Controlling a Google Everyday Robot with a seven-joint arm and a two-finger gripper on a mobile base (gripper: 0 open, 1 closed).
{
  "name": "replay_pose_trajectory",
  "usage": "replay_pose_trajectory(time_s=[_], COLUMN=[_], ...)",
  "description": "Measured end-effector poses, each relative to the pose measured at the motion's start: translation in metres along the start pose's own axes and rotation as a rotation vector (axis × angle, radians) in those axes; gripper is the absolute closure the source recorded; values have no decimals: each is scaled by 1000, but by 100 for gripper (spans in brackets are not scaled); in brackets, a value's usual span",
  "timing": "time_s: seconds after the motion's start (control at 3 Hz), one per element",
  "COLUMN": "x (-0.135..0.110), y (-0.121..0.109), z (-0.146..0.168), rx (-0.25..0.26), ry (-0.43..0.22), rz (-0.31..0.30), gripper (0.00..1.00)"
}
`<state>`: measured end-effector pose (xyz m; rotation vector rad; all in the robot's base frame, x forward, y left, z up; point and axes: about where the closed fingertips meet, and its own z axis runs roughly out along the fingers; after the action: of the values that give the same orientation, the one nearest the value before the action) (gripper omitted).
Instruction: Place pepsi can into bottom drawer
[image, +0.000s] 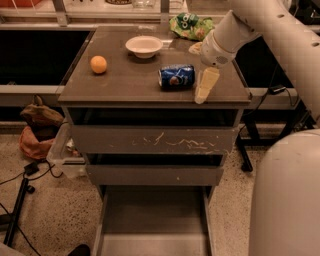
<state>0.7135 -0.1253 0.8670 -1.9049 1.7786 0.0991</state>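
A dark grey cabinet top (125, 80) stands over a speckled floor, with cables trailing at the left; on it lie an orange (98, 64), a white bowl (144, 46) and a green chip bag (190, 26) at the back edge. The pepsi can (176, 76) lies on its side near the front right of the top, its logo facing the camera; the gripper (205, 89) hangs just beside the can's right end, pointing down toward the surface, and it is wide open and holds nothing that shows. Below, the scratched-front drawer (155, 140) and the middle drawer (155, 175) sit pushed in; the bottom drawer (150, 215) is pulled out, and what shows of its flat floor is bare. The step in hand looks like the approach for the grasp; the can is not yet taken. The next move probably calls for shifting left over the can, closing across its round body without rolling it, then lifting clear of the front edge and lowering into the drawer.
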Motion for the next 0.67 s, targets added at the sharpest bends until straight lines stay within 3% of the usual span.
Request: replay_pose_trajectory(time_s=[0.67], x=[-14], y=[-14], z=[19], rx=[-46], ry=[13], rz=[-40], gripper=[0])
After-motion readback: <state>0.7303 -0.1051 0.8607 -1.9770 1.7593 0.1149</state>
